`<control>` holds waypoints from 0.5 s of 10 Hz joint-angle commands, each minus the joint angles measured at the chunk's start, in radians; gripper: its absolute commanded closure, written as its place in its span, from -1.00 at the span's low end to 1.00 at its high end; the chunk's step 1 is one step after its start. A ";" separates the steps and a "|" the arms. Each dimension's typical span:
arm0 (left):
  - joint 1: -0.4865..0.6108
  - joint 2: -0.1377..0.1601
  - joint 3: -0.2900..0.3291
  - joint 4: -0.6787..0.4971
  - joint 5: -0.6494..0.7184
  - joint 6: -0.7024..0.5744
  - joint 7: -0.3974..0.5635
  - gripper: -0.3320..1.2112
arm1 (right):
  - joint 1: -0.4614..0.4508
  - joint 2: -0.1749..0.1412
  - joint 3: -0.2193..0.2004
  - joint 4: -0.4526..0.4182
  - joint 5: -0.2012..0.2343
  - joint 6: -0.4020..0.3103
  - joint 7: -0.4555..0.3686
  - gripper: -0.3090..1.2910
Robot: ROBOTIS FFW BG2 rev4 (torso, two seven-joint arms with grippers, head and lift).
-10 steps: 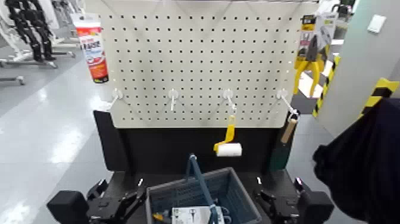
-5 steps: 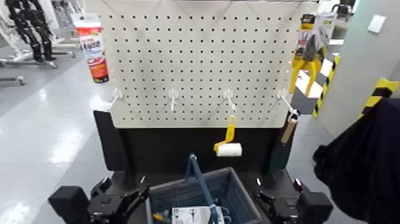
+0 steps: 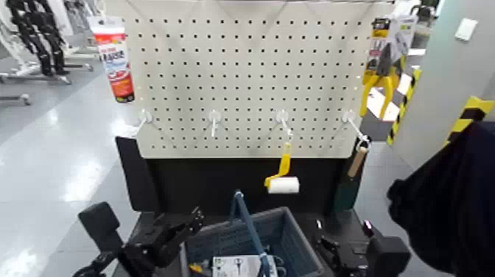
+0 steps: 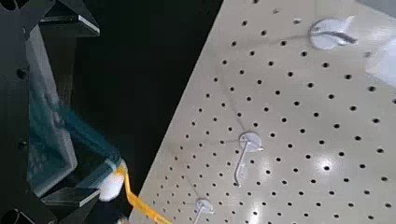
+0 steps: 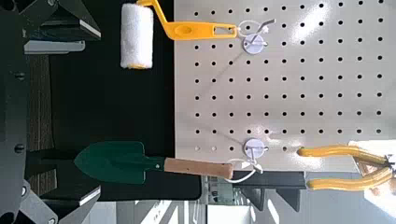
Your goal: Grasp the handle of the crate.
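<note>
**Left Gripper Raised Beside Crate; Handle Ungrasped**

No label text is legible. The crate (image 3: 250, 239), grey-blue with lattice sides, sits low centre before the pegboard (image 3: 243, 74). Its thin blue handle (image 3: 247, 221) arches upright, untouched. The left gripper (image 3: 193, 219) hovers beside the crate's left rim, jaws spread. The right gripper (image 3: 329, 247) rests right of the crate; jaw state cannot be determined. Only the head and right wrist views show a green trowel (image 5: 117, 161).

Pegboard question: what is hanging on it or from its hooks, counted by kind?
Paint roller: 1
Green garden trowel: 1
Yellow-handled pliers: 1
Red-and-white tube: 1
Total: 4 hanging on the pegboard
</note>
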 commanded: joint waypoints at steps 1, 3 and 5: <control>-0.046 0.025 0.006 0.014 0.246 0.139 0.006 -0.44 | 0.000 0.000 0.002 0.000 -0.003 0.000 0.000 -0.44; -0.095 0.051 -0.017 0.069 0.444 0.220 0.012 -0.44 | 0.000 0.002 0.002 0.003 -0.006 -0.003 0.000 -0.44; -0.150 0.071 -0.094 0.174 0.647 0.232 -0.021 -0.44 | 0.001 0.002 0.002 0.006 -0.011 -0.008 0.000 -0.44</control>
